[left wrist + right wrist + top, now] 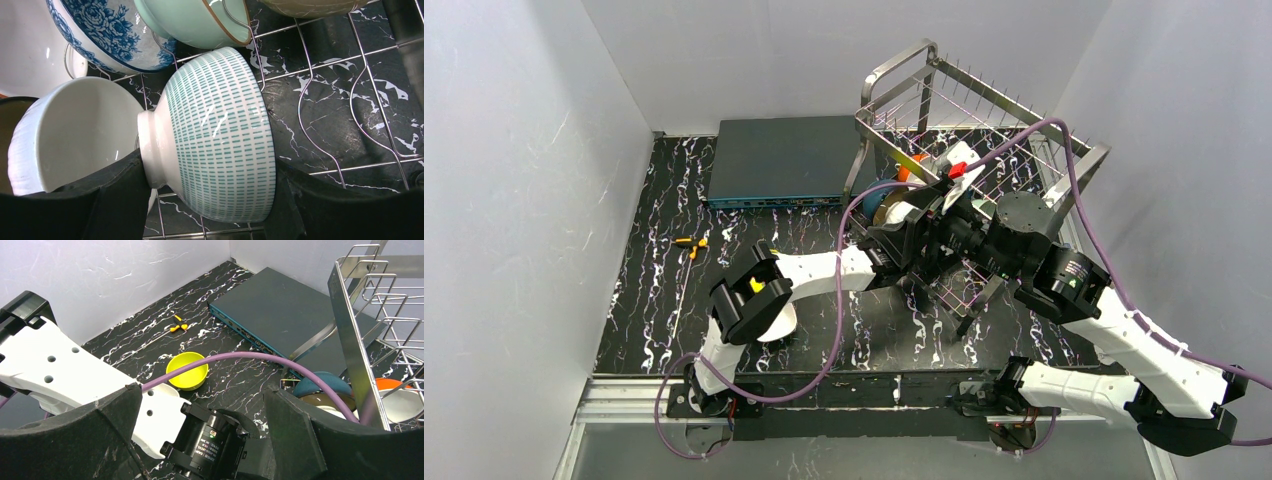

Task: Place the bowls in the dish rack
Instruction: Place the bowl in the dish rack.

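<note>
My left gripper (210, 170) is shut on a white bowl with teal dashes (220, 130), which lies on its side; one finger (120, 195) presses its foot and the other its rim. It hangs just over the wire floor of the dish rack (320, 145). Around it in the rack are a white ribbed bowl (75, 130), a blue floral bowl (100, 30), a pale green bowl (200, 20) and a tan one (310, 5). A yellow bowl (187, 371) sits on the table. My right gripper (202, 390) is open over the left arm's wrist, beside the rack (350, 330).
A flat dark grey-blue box (784, 160) lies left of the rack (984, 120). Small yellow-handled pliers (691, 243) lie on the marble table. A purple cable (240, 357) arcs across between the right fingers. Dark blue (320, 382) and orange (395, 384) bowls sit in the rack's lower tier.
</note>
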You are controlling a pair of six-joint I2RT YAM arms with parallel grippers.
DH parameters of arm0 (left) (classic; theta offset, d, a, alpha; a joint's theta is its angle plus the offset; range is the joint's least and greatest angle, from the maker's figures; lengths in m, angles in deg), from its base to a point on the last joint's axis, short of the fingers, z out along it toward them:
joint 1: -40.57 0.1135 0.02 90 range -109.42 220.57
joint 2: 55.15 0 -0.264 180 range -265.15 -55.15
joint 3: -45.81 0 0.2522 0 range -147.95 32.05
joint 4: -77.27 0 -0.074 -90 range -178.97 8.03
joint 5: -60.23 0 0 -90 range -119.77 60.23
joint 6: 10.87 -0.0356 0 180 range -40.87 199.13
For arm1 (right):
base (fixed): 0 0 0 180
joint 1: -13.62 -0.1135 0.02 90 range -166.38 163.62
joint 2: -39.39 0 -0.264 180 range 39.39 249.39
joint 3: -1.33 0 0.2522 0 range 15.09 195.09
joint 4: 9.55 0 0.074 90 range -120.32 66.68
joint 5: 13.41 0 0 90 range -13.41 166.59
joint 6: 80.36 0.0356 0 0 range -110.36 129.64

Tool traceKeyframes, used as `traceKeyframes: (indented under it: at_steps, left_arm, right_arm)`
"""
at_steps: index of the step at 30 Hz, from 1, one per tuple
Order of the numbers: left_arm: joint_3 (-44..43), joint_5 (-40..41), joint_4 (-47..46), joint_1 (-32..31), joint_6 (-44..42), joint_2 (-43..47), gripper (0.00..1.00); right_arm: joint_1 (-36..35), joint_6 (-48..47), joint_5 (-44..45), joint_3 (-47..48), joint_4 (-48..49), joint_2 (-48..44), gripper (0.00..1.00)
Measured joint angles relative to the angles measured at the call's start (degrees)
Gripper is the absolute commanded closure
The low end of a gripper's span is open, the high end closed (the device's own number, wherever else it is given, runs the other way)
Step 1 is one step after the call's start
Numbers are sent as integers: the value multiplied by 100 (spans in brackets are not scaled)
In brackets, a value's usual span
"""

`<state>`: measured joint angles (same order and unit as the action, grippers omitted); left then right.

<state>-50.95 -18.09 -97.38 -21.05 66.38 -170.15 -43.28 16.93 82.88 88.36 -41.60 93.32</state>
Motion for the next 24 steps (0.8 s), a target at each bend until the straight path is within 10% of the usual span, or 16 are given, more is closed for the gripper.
traceKeyframes:
  at_steps: [3, 14, 24]
  left_arm:
    - [0, 15, 0, 0, 13, 0, 46]
    - [-109, 234, 402, -4, 59, 37, 2]
    - [-83, -192, 804, -11, 118, 466, 2]
  right_arm:
    - [0, 2, -2, -2, 0, 0, 1]
    - [0, 37, -26, -2, 9, 0, 1]
    - [0, 107, -94, -2, 50, 96, 1]
